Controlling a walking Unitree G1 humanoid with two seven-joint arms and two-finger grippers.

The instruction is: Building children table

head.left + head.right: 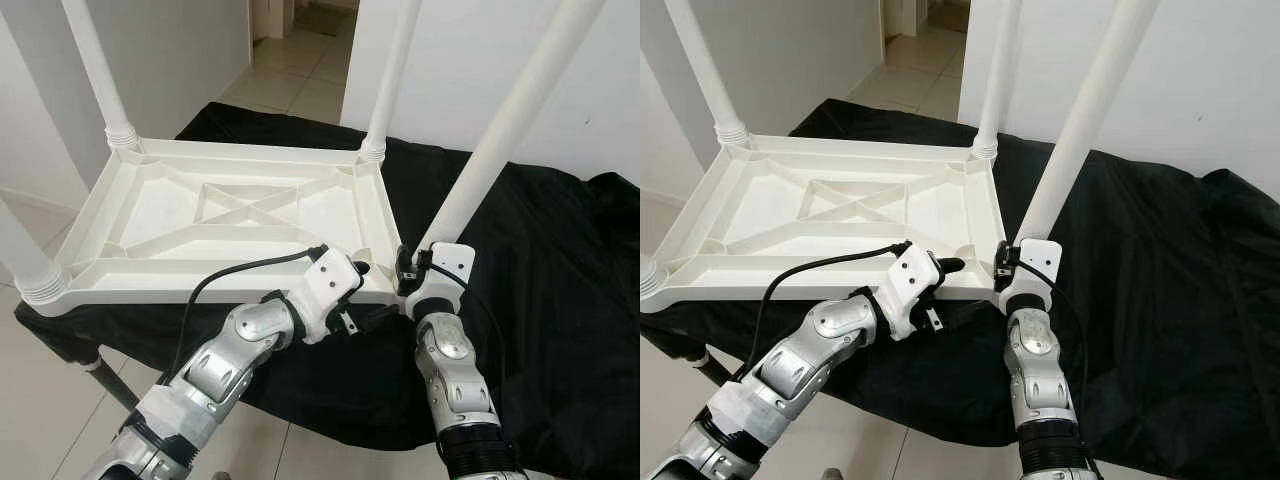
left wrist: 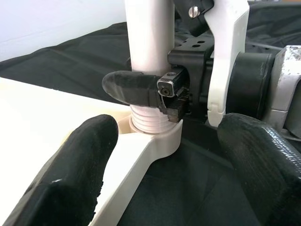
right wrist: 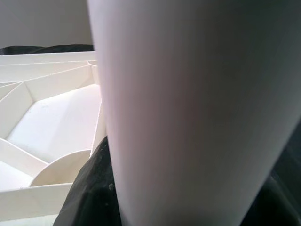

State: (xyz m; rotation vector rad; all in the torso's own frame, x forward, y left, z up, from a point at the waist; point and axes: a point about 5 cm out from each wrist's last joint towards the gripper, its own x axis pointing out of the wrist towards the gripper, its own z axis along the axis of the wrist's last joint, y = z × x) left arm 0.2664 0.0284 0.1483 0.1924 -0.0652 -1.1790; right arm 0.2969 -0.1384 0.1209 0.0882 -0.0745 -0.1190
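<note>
Upturned tabletop (image 1: pixel 230 215) flat on the black cloth (image 1: pixel 560 260), right gripper (image 2: pixel 162 94) clamped round the near-corner leg (image 1: pixel 500 130) just above its socket, left gripper (image 1: pixel 365 290) spread and empty beside — could bind or cross-thread if tilted.

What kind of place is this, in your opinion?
Probably a room in a home: a tiled floor runs into a hallway between plain white walls. An upturned white tabletop lies on a black cloth, with both grippers at its near-right leg.
</note>
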